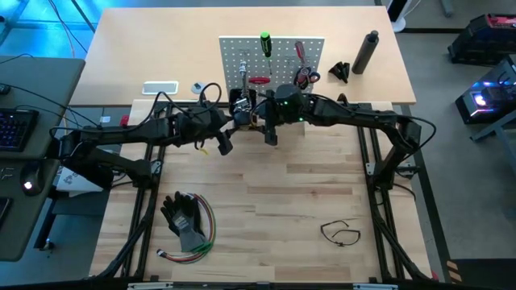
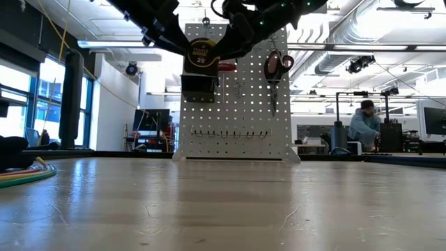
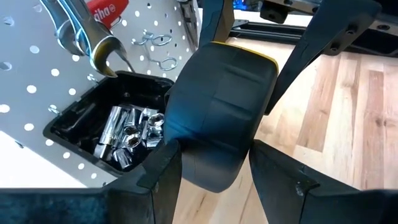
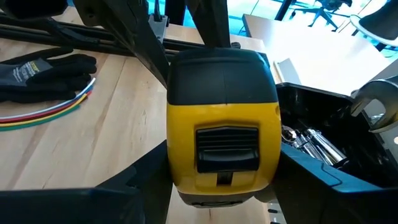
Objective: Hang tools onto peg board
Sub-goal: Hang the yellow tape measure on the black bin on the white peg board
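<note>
The tape measure (image 2: 203, 52), yellow with a black rubber back, hangs in the air close in front of the upright white peg board (image 1: 274, 50), just above its black bin (image 3: 93, 124) of silver sockets. My left gripper (image 3: 214, 180) comes at it from the table's left and my right gripper (image 4: 221, 193) from the right; both are shut on it. A green screwdriver (image 1: 264, 44), a red screwdriver (image 1: 299, 52) and red-handled scissors (image 2: 277, 66) hang on the board. My left gripper pinches the tape measure's black rubber back end (image 3: 211, 149) between its two fingers, one on each broad side. The fingers slant down from the table's left. The tape measure is lifted clear of the table. My right gripper pinches the yellow end with the black lock slider (image 4: 227, 168) between its two fingers, one on each broad side. The fingers slant down from the table's right, opposite the left gripper's fingers (image 4: 137, 37). The tape measure hangs clear of the table.
Black gloves with a bundle of coloured wires (image 1: 187, 221) lie near the front left, a thin black loop (image 1: 340, 234) at the front right. Behind and beside the board stand a black cylinder (image 1: 367, 52) and a small black part (image 1: 339, 72); a phone (image 1: 160, 87) lies at the far left.
</note>
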Tool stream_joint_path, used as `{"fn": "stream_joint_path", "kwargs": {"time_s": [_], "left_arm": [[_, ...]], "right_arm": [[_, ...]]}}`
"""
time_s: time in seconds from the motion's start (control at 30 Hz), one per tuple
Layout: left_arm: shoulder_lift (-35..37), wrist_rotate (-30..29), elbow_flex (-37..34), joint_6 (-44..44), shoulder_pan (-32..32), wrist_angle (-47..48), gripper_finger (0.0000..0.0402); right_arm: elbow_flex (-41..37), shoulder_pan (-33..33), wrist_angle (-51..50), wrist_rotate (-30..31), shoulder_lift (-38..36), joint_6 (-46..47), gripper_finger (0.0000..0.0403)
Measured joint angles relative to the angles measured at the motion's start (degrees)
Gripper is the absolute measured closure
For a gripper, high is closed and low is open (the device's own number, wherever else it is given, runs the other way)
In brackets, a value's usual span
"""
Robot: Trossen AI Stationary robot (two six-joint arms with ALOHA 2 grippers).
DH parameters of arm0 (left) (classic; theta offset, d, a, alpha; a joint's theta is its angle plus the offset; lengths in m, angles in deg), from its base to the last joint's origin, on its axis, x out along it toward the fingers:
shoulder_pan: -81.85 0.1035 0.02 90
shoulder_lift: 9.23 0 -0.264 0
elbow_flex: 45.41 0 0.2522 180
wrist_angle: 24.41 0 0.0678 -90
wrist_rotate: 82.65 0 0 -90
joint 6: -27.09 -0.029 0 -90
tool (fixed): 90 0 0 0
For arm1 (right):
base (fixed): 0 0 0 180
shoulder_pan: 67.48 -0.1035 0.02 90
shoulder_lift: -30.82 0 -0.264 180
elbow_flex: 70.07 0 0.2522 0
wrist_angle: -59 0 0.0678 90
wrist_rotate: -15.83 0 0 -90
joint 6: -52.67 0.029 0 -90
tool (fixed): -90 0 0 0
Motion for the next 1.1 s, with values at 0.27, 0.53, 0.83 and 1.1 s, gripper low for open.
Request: {"fn": "stream_joint_path", "kwargs": {"time_s": [0.27,0.53,0.83,1.1], "left_arm": [[0.0,-0.11,0.0,1.23,-0.03,0.96,0.0227],[-0.04,-0.68,0.0,2.82,-0.03,3.14,0.0227],[-1.46,-2.5,0.0,3.9,-0.01,5.56,0.0227],[-4.24,-3.92,0.0,4.25,0.03,6.17,0.0227]], "right_arm": [[0.01,0.0,0.07,-0.69,0.21,1.3,0.0185],[0.03,0.0,0.48,-0.71,0.97,1.79,0.0185],[0.01,0.02,1.09,-0.18,2.96,2.5,0.0185],[-0.04,0.02,0.04,1.33,2.99,2.41,0.0185]]}}
